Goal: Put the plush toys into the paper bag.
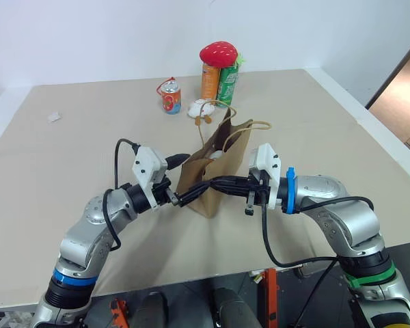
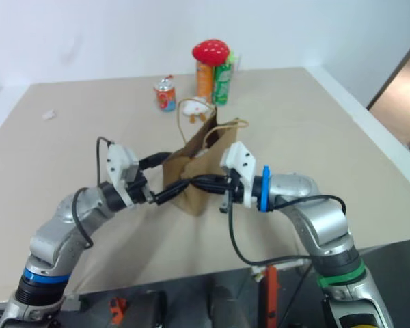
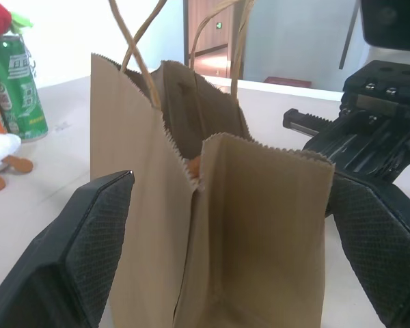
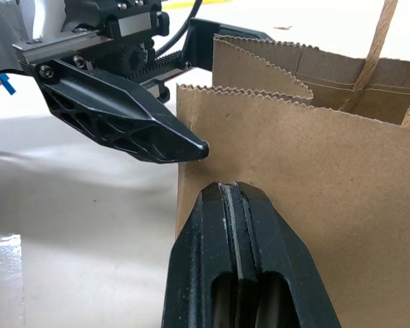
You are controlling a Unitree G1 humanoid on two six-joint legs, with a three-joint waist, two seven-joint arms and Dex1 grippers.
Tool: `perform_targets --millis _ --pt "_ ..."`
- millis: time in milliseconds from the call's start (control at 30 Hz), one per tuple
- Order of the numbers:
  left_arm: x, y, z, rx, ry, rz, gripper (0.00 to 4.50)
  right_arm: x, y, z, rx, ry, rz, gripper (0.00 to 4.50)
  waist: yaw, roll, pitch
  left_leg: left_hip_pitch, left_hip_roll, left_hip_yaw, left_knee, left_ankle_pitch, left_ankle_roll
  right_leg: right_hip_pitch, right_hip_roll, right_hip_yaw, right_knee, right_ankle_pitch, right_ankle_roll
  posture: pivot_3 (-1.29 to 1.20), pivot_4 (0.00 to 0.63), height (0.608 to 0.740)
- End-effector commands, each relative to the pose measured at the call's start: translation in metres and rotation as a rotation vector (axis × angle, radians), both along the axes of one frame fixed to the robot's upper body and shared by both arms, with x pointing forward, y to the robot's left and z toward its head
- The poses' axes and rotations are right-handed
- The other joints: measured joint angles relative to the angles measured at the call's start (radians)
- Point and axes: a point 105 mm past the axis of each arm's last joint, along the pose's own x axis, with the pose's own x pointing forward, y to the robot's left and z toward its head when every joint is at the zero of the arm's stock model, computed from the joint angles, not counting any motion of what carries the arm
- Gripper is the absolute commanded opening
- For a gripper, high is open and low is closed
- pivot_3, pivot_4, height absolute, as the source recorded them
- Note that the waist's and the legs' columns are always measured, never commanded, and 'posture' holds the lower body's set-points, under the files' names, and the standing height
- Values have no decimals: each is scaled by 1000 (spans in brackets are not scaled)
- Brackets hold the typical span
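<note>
Three cans (image 1: 219, 82) behind paper bag (image 1: 215, 171), strawberry plush (image 1: 219, 53) atop

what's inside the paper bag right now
Through the open top of the paper bag, the head views show something pale, and the left wrist view shows a bit of orange. The bag's walls hide the rest.

Bright, even light; soft shadows; slight blur.

Broad beige table (image 1: 68, 178) against a plain white wall (image 1: 89, 34) — wood-toned floor (image 1: 403, 89) off to the right.
</note>
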Motion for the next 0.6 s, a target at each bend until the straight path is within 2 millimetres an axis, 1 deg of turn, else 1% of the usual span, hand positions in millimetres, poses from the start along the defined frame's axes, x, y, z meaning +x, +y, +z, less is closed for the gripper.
perform_targets --millis 33,133,200,233,267,300,333,400,600 --pt "1 0 10 -24 -40 0 4500 -5 4 8 2 -41 28 28 0 0 0 0 0 0 0 0 0 0 0 0 0 0 0 0 150 740" --pt "6 1 10 -22 -36 18 3718 -5 4 7 0 -42 27 0 0 0 0 0 0 0 0 0 0 0 0 0 0 0 0 0 150 740" --pt "8 1 10 -21 -39 27 2771 -5 4 7 -1 -42 27 0 0 0 0 0 0 0 0 0 0 0 0 0 0 0 0 0 150 740" --pt "9 1 9 -15 -35 26 2392 -5 4 7 -2 -42 27 0 0 0 0 0 0 0 0 0 0 0 0 0 0 0 0 0 150 740" --pt "10 1 7 -5 -30 27 1847 -5 3 7 -3 -42 26 0 0 0 0 0 0 0 0 0 0 0 0 0 0 0 0 0 150 740" --pt "10 1 5 7 -26 29 1422 -5 3 7 -4 -41 26 0 0 0 0 0 0 0 0 0 0 0 0 0 0 0 0 0 150 740" --pt "11 1 3 14 -22 31 787 -5 3 7 -6 -41 26 0 0 0 0 0 0 0 0 0 0 0 0 0 0 0 0 0 150 740" --pt "12 2 1 24 -20 37 34 -5 3 7 -7 -41 26 0 0 0 0 0 0 0 0 0 0 0 0 0 0 0 0 0 150 740" --pt "15 7 2 58 -48 42 34 -4 0 9 4 -41 14 0 0 0 0 0 0 0 0 0 0 0 0 0 0 0 0 0 150 740"
